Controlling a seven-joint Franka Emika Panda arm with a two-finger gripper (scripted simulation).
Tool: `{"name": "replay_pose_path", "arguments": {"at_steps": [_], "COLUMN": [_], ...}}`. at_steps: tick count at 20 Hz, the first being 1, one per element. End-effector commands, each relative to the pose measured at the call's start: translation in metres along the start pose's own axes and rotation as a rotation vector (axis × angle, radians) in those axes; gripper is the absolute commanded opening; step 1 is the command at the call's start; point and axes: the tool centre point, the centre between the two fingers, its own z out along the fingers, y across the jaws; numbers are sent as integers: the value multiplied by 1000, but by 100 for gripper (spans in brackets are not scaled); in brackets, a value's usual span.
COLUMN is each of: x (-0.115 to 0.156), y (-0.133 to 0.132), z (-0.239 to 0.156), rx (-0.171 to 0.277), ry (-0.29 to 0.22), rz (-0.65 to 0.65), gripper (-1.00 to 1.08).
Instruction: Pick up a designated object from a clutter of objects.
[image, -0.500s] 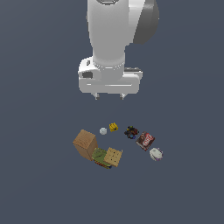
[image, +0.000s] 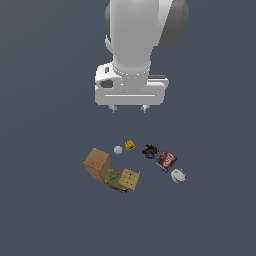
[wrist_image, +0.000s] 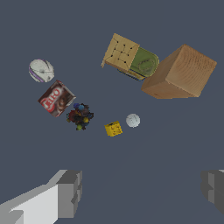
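Observation:
The designated object, a plain tan-brown box (image: 97, 164) (wrist_image: 180, 72), lies at the exterior view's left end of the clutter of objects on the dark grey floor. Against it rests a green lump (image: 114, 178) (wrist_image: 145, 64), with a tan dotted square (image: 130, 179) (wrist_image: 121, 53) on the lump's far side. My gripper (image: 129, 108) (wrist_image: 142, 188) hangs well above the clutter, open, with nothing between its fingers (wrist_image: 69, 193). Its two short fingertips (image: 144, 108) point down, over the small pieces rather than over the box.
A white ball (image: 118, 149) (wrist_image: 133, 120), a yellow piece (image: 130, 145) (wrist_image: 113, 129), a dark multicoloured clump (image: 149, 151) (wrist_image: 80, 116), a dark red packet (image: 166, 161) (wrist_image: 56, 98) and a white lump (image: 178, 175) (wrist_image: 41, 70) lie spread toward the exterior view's right.
The arm and gripper have shifted slightly in the exterior view. The objects on the floor have not moved.

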Motion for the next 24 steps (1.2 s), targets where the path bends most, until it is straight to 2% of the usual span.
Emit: {"name": "replay_pose_path", "arguments": {"at_steps": [1,12,24], "x": [0,6,32], "y": [-3,3,23], "z": [-2,2,18], "rx": [-5,-1,5], "ry": [-1,3,20], "rz": [-10,-60,-264], "gripper": [100,100,100]}}
